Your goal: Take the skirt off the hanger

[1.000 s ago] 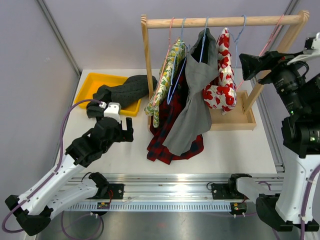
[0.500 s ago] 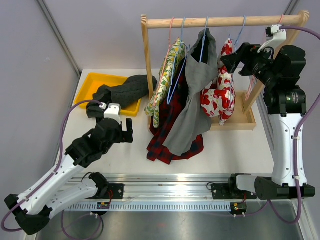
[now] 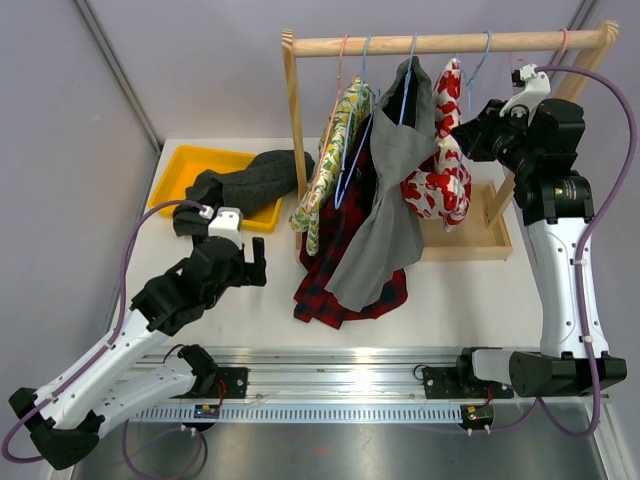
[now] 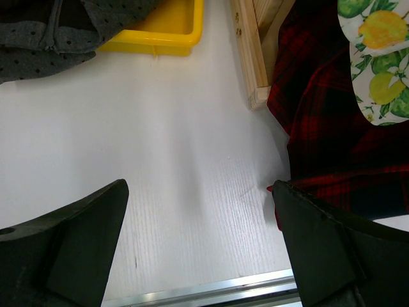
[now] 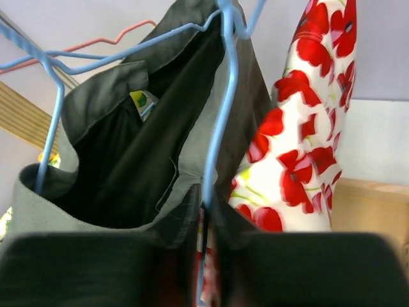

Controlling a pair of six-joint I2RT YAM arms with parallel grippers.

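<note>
Skirt (image 3: 390,190), white with red flowers, hangs on a blue hanger (image 3: 411,50) from the wooden rack (image 3: 440,43), seen from above; the right gripper (image 3: 468,135) reaches in from the rack's right. The left wrist view shows the left gripper (image 3: 252,262) gaping over the bench (image 3: 480,290), left of the rack. At the right wrist, the fingers nearly meet around hanger wire and skirt edge; whether they clamp, I cannot tell.

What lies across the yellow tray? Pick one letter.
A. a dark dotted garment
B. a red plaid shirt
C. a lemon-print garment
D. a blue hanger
A: a dark grey dotted garment drapes over the yellow tray, while the red plaid shirt hangs from the wooden rack.
</note>
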